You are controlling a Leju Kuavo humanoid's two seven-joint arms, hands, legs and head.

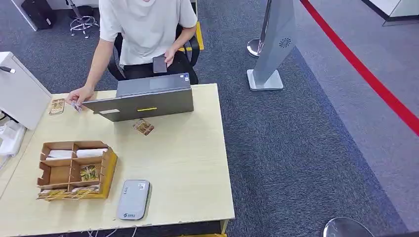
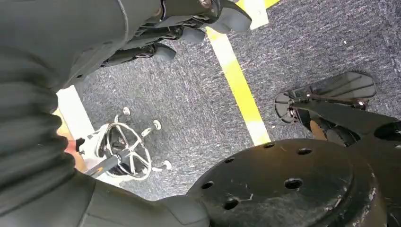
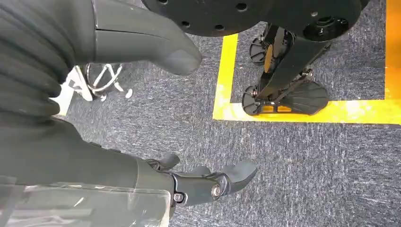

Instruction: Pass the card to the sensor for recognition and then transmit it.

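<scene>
A: Table [image 1: 188, 163] carries the laptop [image 1: 148, 101], then the cardboard organizer [image 1: 74, 170] with cards in its compartments, then the grey sensor [image 1: 133, 199] at the near edge.
B: Loose cards?
A: One card [image 1: 143, 127] just in front of the laptop, another [image 1: 57, 106] near the person's hand [image 1: 79, 95].
B: Robot hands?
A: Left hand [image 2: 179, 28] and right hand [image 3: 189, 113] hang over carpet, fingers apart, holding nothing.

A pale wooden table [image 1: 188, 163] stands on a dark blue-grey carpet [image 1: 306, 163]. Behind the table a person [image 1: 146, 29] sits on a black chair [image 1: 190, 47]. To the right of the table stands a tall grey kiosk stand [image 1: 274, 44] on a flat base. Further right, a red barrier belt stretches above the carpet. Yellow tape [image 2: 239, 85] marks the floor.
</scene>
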